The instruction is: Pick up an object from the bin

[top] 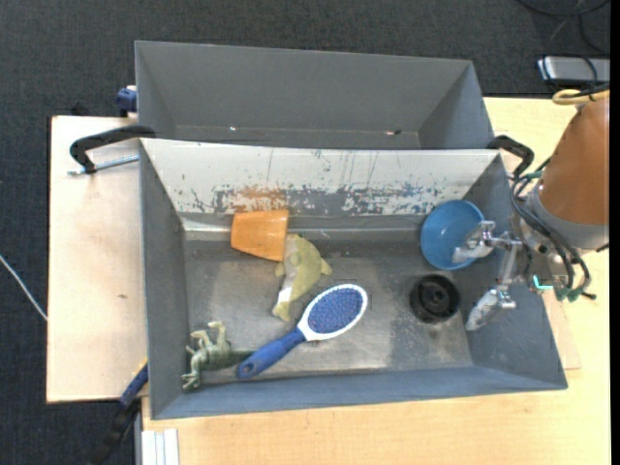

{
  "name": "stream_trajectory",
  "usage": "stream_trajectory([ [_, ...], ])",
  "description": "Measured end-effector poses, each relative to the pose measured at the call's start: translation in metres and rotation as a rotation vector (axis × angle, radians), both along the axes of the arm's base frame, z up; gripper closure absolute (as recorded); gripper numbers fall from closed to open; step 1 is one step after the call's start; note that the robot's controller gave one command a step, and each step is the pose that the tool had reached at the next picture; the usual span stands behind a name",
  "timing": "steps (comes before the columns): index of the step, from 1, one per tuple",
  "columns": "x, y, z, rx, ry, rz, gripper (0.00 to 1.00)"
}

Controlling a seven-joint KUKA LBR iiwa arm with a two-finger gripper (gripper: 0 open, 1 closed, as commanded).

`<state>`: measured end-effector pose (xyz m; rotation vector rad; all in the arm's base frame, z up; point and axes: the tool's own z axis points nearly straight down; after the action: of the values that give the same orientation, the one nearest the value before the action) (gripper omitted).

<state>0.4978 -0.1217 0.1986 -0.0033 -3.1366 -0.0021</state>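
Grey metal walls slope down to the floor of the bin (291,153), so the loose things have settled low and apart rather than in a heap. The hand (470,286) hangs over the right-hand slope with its two fingers spread wide and nothing between them, one tip close to a blue bowl (449,232) tilted against the back corner, the other just beside a small black round cup (434,298) standing on the floor. These two are the nearest candidates; which one is meant I cannot tell. The wide spread would suit closing over a rim. Further left lie an orange cup (260,233) on its side, a pale green soft toy (298,274), a blue hairbrush (315,320) and a green frog figure (206,350) in the front corner.
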Motion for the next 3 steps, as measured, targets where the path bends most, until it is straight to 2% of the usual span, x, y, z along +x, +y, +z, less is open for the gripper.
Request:
stream_trajectory([
  [1,0.034,0.057,-0.118,0.003,0.000,0.060,0.00],
  [2,0.103,-0.025,-0.126,0.003,-0.008,0.331,0.00],
  [3,0.104,-0.025,-0.126,0.000,-0.015,0.332,1.00],
])
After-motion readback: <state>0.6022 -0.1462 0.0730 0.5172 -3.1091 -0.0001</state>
